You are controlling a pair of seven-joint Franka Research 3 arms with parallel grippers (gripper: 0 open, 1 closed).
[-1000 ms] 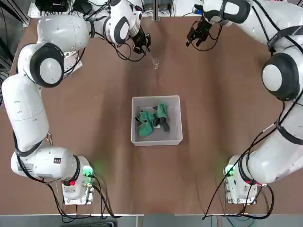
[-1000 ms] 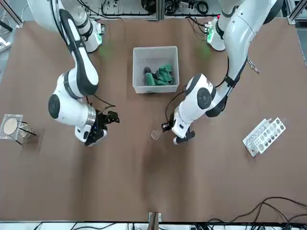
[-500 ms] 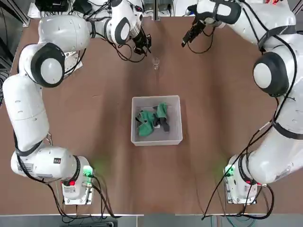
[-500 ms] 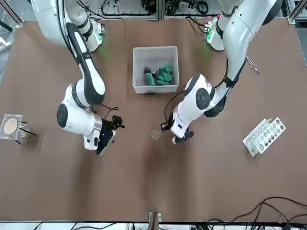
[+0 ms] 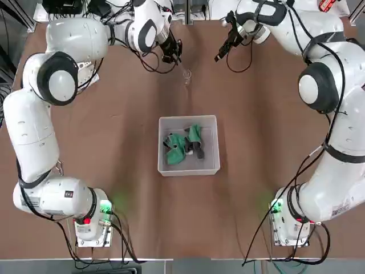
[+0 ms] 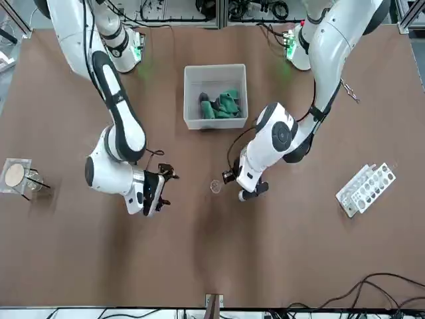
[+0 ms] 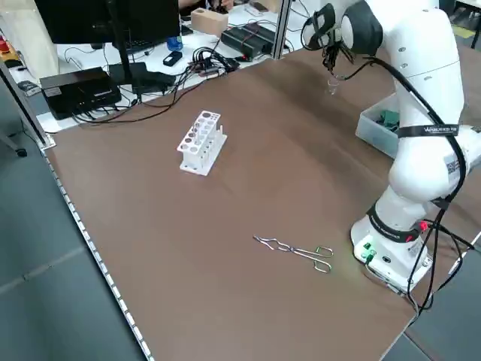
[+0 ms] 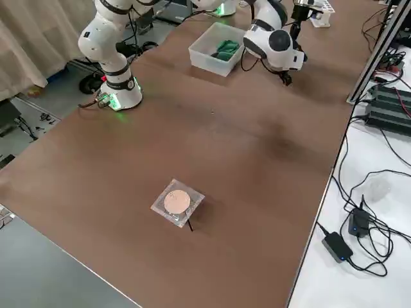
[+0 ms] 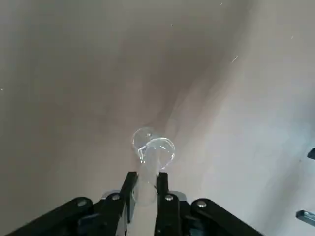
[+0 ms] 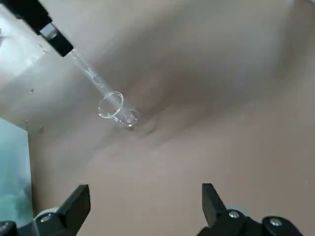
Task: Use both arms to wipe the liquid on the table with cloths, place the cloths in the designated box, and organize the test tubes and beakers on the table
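My left gripper [image 5: 173, 52] is at the far middle of the table [image 5: 256, 142], shut on a thin clear test tube [image 9: 146, 179]. The tube slants down, and its lower end reaches the small glass beaker [image 9: 153, 147] standing on the table. The right wrist view shows the same tube [image 10: 88, 73] and beaker [image 10: 117, 109]. My right gripper [image 5: 224, 50] hovers open a short way to the right of the beaker [image 5: 187, 75], with nothing between its fingers. The green cloths [image 5: 182, 144] lie inside the box [image 5: 188, 118] at the table's centre.
A white test tube rack [image 6: 366, 189] stands on the robot's left side of the table. A wire stand with a pale disc [image 6: 16, 176] sits at the far right. Metal tongs [image 7: 297, 250] lie near the left arm's base. Cables run along the far edge.
The right gripper has swung in toward the beaker, staying open. The left gripper has closed tighter on the test tube and barely moved.
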